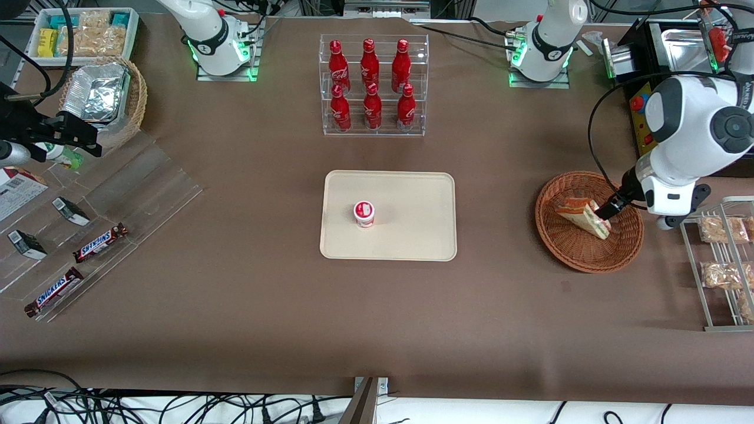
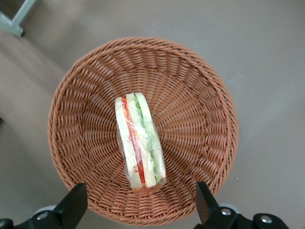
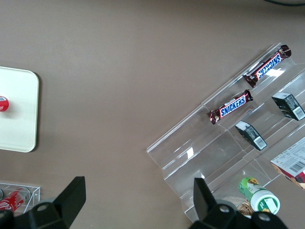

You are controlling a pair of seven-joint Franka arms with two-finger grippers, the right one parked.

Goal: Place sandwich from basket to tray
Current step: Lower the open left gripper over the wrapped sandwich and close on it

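Observation:
The sandwich (image 1: 583,217) is a wrapped white-bread wedge with red and green filling. It lies in the round reddish-brown wicker basket (image 1: 565,247) toward the working arm's end of the table. In the left wrist view the sandwich (image 2: 139,142) lies across the middle of the basket (image 2: 200,114). My gripper (image 1: 607,210) hangs over the basket, well above the sandwich. It is open and empty, with its fingertips (image 2: 76,200) spread wider than the sandwich. The cream-beige tray (image 1: 412,235) lies at the table's middle.
A small red-and-white cup (image 1: 364,213) stands on the tray. A clear rack of red bottles (image 1: 372,85) stands farther from the front camera than the tray. A wire rack with snack packets (image 1: 721,259) sits beside the basket. A clear stand with Snickers bars (image 1: 100,242) lies toward the parked arm's end.

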